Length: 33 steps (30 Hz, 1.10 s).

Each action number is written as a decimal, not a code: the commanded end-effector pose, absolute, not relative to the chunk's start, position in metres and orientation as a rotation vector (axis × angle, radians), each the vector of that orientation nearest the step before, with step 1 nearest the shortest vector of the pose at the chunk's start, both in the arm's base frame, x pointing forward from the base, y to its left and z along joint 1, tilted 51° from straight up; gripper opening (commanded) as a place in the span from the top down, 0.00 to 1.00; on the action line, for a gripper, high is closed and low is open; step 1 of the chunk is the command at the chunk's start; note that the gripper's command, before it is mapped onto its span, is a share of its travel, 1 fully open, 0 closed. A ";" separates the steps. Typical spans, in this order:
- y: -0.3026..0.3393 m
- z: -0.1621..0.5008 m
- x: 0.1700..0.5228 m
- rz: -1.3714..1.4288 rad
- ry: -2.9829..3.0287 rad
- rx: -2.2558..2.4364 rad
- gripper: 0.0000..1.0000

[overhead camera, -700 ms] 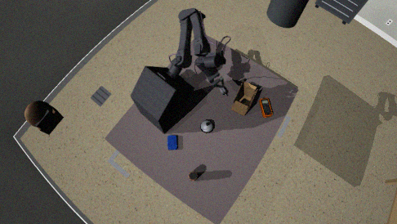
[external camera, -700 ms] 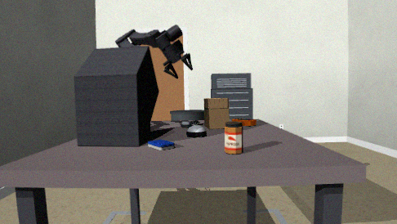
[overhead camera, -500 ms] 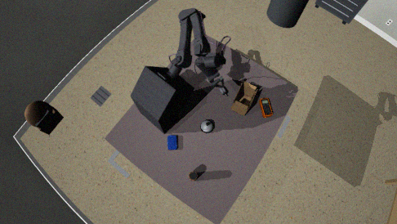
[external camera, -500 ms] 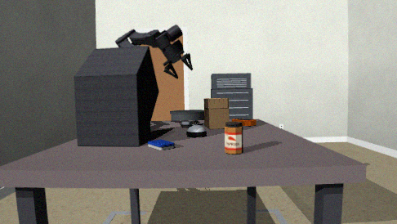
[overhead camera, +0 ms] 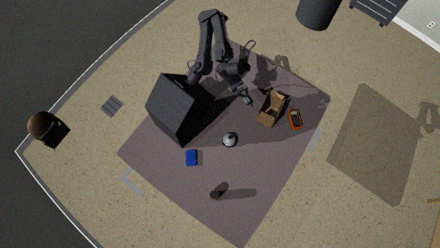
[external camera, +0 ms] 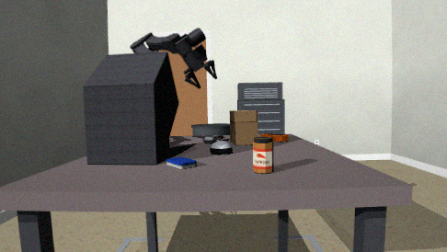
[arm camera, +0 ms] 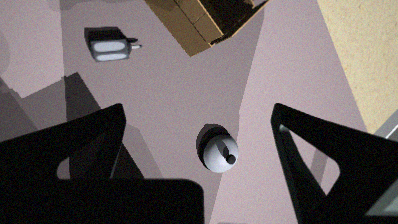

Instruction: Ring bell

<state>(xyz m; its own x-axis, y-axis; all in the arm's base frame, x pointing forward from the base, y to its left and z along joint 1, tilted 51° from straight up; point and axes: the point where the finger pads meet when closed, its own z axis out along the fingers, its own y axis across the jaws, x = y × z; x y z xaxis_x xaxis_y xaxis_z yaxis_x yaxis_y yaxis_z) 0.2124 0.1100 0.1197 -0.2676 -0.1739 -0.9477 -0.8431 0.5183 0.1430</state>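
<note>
The bell (overhead camera: 230, 139) is a small silver dome with a dark button on top, standing on the purple-grey table. It also shows in the exterior view (external camera: 221, 147) and in the wrist view (arm camera: 219, 154), between my two fingers and far below them. My gripper (external camera: 202, 73) is open and empty, held high above the table beside the top of the dark box, well above the bell. In the overhead view the gripper (overhead camera: 244, 96) is behind the bell, toward the arm's base.
A tall dark box (overhead camera: 178, 108) stands left of the bell. An open cardboard box (overhead camera: 272, 109) and an orange meter (overhead camera: 295, 119) lie to the right. A blue block (overhead camera: 191, 157) and a can (external camera: 262, 154) stand nearer the front. A small white plug-like object (arm camera: 110, 46) lies behind.
</note>
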 end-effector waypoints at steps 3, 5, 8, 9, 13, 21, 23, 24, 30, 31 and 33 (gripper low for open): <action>0.108 0.122 0.221 0.858 1.791 -0.831 0.00; 0.108 0.119 0.226 0.888 1.828 -0.805 0.00; 0.106 0.112 0.235 0.951 1.910 -0.746 0.00; 0.106 0.109 0.239 0.976 1.945 -0.721 0.00; 0.105 0.100 0.248 1.031 2.023 -0.662 0.00; 0.104 0.034 0.284 1.259 2.412 -0.340 0.00; 0.105 0.012 0.290 1.302 2.513 -0.248 0.00; 0.106 0.001 0.292 1.320 2.562 -0.202 0.00; 0.109 -0.043 0.294 1.368 2.734 -0.033 0.00; 0.109 -0.052 0.294 1.374 2.769 0.003 0.00; 0.111 -0.069 0.292 1.383 2.830 0.067 0.00</action>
